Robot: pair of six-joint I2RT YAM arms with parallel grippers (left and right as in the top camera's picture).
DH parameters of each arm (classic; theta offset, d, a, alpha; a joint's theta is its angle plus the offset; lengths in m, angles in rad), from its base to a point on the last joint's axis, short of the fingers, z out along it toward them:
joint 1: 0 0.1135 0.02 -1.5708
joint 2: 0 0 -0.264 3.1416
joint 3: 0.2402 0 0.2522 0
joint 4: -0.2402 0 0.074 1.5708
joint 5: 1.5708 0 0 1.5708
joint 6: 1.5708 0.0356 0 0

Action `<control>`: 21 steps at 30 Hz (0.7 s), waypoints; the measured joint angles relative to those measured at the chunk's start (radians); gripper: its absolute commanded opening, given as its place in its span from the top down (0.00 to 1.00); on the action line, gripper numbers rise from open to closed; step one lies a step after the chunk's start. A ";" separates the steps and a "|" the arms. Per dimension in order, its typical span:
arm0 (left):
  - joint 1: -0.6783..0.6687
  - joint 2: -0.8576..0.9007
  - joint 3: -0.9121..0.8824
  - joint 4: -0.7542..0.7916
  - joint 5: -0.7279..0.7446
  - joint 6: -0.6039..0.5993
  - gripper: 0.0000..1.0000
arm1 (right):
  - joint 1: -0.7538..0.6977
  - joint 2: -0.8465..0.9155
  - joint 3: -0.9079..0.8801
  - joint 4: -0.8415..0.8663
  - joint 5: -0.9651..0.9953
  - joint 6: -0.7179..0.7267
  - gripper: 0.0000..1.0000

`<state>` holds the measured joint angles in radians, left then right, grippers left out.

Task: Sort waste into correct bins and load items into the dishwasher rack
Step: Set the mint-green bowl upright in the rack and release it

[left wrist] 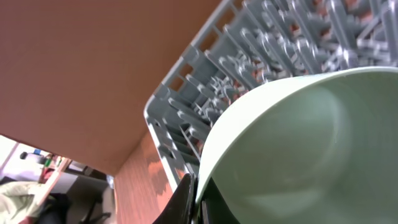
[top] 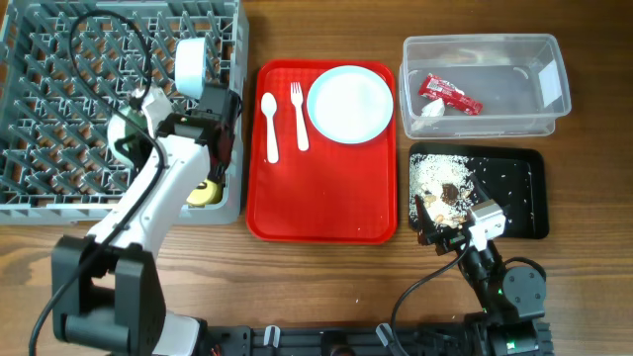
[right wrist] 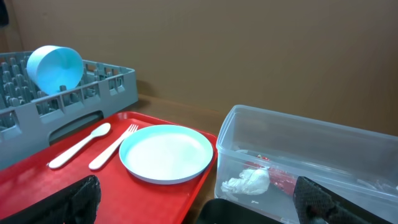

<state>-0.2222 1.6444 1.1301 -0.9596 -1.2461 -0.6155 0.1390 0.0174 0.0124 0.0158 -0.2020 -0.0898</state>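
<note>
Hanging over the dishwasher rack's (top: 59,109) middle, the left pincer (top: 206,97) pinches the bowl (top: 191,65) by its rim, bowl tipped sideways, pegs directly beneath, so lowering looks next. Right of it, 1 plate (top: 350,103) waits on the red tray (top: 326,198). The right pincer (top: 435,229) hovers spread above the black tray (top: 524,193) on the wooden surface (top: 316,287), with a brown wall behind

A red tray (top: 326,213) lies flat near the middle of the wooden counter (top: 297,287), its long sides facing left and right. The counter's grain runs left to right. In the right wrist view, a plain brown wall (right wrist: 249,56) stands behind the counter's far edge.
</note>
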 measured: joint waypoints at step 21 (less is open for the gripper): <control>-0.021 0.028 -0.010 -0.028 -0.051 -0.011 0.96 | 0.000 0.000 -0.003 0.000 0.000 0.000 0.00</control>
<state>-0.2432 1.6722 1.1202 -0.9874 -1.2968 -0.6266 0.1390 0.0174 0.0097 0.0158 -0.2020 -0.0898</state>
